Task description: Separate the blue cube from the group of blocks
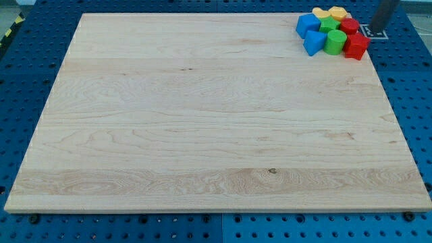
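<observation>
no readable text, labels or numbers

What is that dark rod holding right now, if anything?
Nothing. It has no jaws; my tip sits off the board to the view's right, clear of the blue cube and its group.

Only a short stretch of my rod shows, a plain dark grey cylinder with a smooth, matte surface, cut off by the view's top edge. My tip [379, 30] ends flat and blunt, just beside the black-and-white marker tag [373, 31]. No cables, screws or markings can be made out on it.

The blocks [332, 31] cluster in the board's [202, 115] top-right corner, with my tip [378, 28] just right of them.
</observation>
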You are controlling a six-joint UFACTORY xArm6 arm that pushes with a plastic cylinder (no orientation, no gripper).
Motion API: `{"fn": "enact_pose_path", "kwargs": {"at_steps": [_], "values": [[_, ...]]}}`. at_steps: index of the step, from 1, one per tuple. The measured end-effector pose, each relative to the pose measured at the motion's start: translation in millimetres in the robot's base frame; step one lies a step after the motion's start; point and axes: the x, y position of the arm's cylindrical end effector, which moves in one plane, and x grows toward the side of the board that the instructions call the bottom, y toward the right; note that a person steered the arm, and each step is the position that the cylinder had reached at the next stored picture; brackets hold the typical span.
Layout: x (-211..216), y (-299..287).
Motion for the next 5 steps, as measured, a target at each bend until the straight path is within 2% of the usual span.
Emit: {"fn": "enact_pose_path", "kwargs": {"at_steps": [2, 3, 4, 5], "values": [[-36.4, -83.4], [-35.8, -130.5], [-9.5, -152.2], [-1.6, -159.8]]}}
